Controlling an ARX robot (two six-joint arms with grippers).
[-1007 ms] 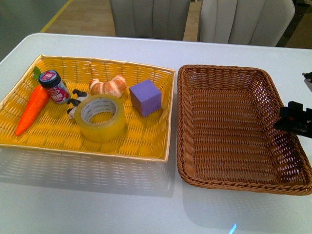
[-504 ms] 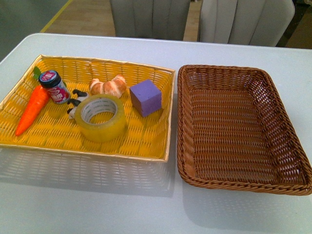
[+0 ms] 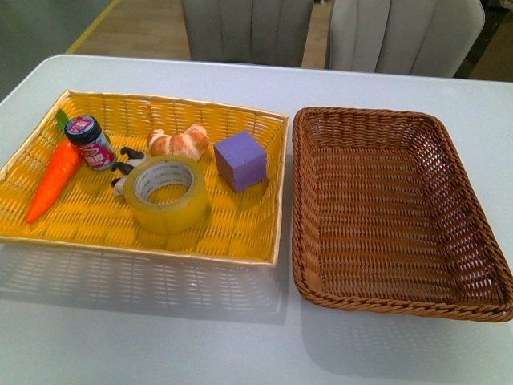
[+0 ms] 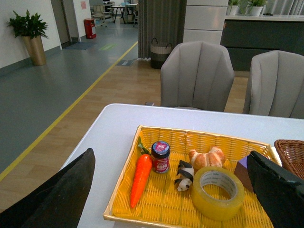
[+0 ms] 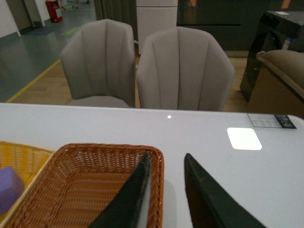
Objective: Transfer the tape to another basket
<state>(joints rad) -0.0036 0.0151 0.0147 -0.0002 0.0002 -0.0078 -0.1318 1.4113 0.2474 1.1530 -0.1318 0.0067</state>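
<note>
The tape (image 3: 167,194), a wide yellowish roll with a pale core, lies flat in the yellow tray basket (image 3: 264,241), left of the purple cube (image 3: 240,160). It also shows in the left wrist view (image 4: 217,192). The dark brown wicker basket (image 3: 298,160) stands empty to the right of the tray; its corner shows in the right wrist view (image 5: 159,159). Neither gripper is in the front view. My left gripper (image 4: 173,190) is open and empty, well back from the tray. My right gripper (image 5: 166,164) is partly open and empty, by the brown basket's far right corner.
In the tray lie a carrot (image 3: 53,181), a small jar (image 3: 90,143), a croissant (image 3: 178,142) and a panda figure (image 3: 123,170). Grey chairs (image 3: 248,28) stand behind the white table (image 3: 240,337).
Two seconds ago my right gripper showed at the right edge of the front view over the brown basket's rim. It has since left that view. The objects have not moved.
</note>
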